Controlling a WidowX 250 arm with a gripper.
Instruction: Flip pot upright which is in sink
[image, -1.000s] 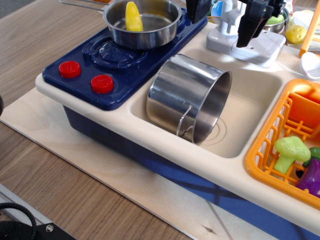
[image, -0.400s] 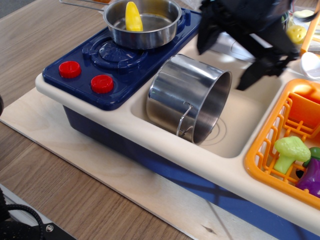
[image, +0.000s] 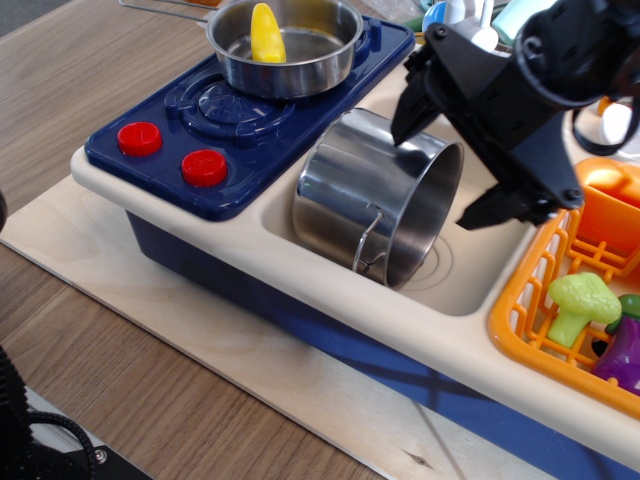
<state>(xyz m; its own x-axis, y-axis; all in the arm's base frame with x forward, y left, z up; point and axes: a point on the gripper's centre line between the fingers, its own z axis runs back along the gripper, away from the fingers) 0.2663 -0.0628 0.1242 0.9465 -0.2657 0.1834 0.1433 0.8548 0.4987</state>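
Note:
The pot (image: 365, 195) is a tall shiny steel cylinder lying on its side in the cream sink (image: 480, 262), its open mouth facing right and a wire loop handle on its front. My black gripper (image: 440, 170) is open and hangs over the sink just right of the pot's mouth. One fingertip (image: 405, 122) is at the pot's upper rim, the other (image: 480, 215) is lower right over the sink floor. It holds nothing.
A shallower steel pan (image: 290, 45) with a yellow item sits on the navy stove (image: 210, 110) with red knobs. An orange slatted basket (image: 560, 300) with toy vegetables is at the right. The arm hides the white faucet behind.
The gripper has come down and forward from the faucet area at the back to the pot's mouth, with its fingers spread. The pot has not moved.

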